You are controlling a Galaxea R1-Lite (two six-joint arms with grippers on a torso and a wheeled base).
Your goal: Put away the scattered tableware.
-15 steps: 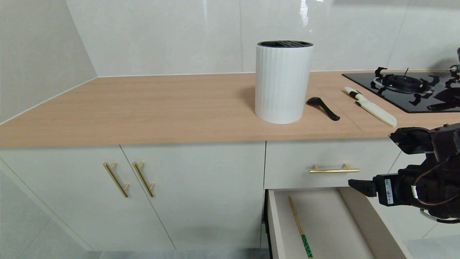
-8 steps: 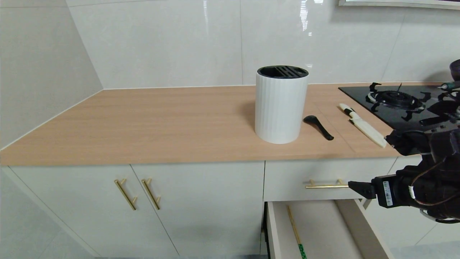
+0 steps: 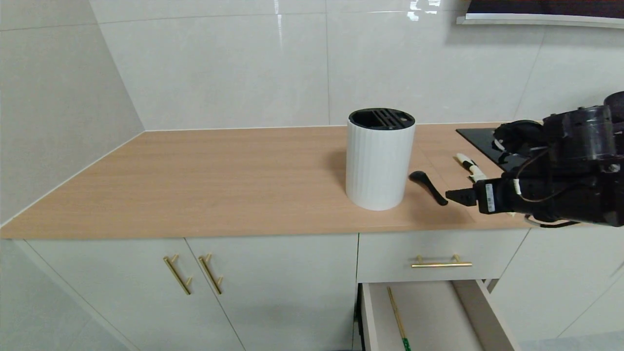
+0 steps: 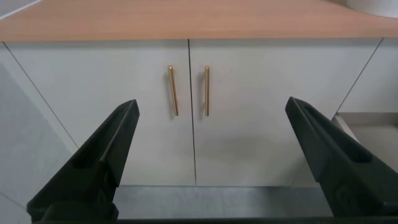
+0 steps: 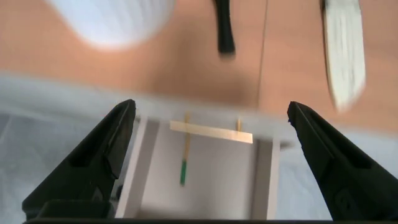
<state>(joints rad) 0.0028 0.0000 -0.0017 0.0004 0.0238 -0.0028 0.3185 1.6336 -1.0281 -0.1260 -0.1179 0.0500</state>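
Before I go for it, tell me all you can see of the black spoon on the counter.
The black spoon is one piece, matte, plastic by its look. It lies flat on the wooden counter, rounded bowl toward the white ribbed holder, handle angling toward the counter's front edge. It sits between the holder and the cream knife, touching neither. The open right gripper is near its handle end, apart from it.

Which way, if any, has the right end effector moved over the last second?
Yes, mostly toward the spoon, and a little upward. The right end effector was farther from the spoon; now it is above the counter edge, beside the spoon.
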